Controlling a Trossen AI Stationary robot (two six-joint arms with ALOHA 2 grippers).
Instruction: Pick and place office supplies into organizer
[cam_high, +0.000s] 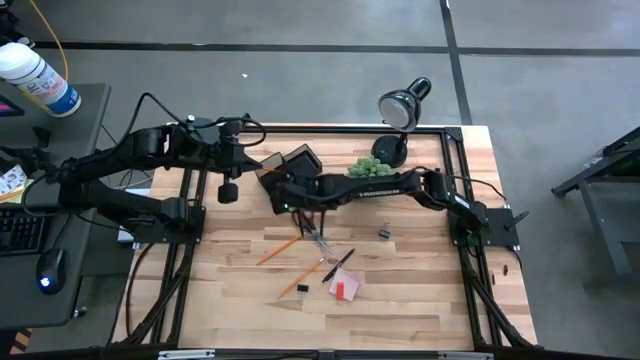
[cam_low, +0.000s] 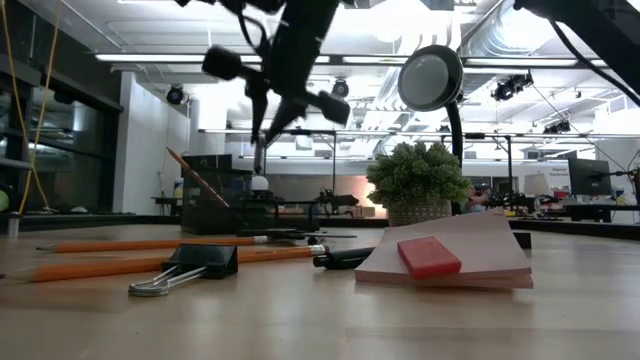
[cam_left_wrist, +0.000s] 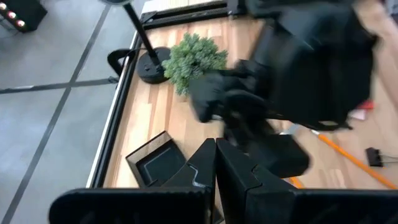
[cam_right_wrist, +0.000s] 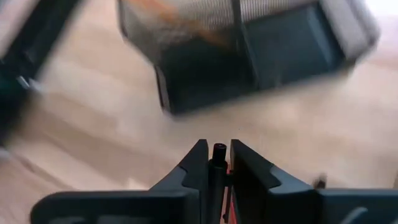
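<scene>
Right gripper (cam_right_wrist: 214, 163) pinches a thin black pen (cam_right_wrist: 219, 151) just short of the organizer (cam_right_wrist: 249, 50) at frame top; advise centring over an open compartment before release, left gripper (cam_left_wrist: 216, 163) pressed together.

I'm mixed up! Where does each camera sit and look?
High: above, looking straight down on the wooden table; both dark arms show.
Low: at tabletop height, looking across the pink sticky-note pad; right arm overhead.
Left wrist: on the left arm, past shut left gripper, toward green spiky plant.
Right wrist: past right gripper, shut on thin black pen, toward dark mesh organizer box.
Shared: both wrist views show that organizer.
</scene>
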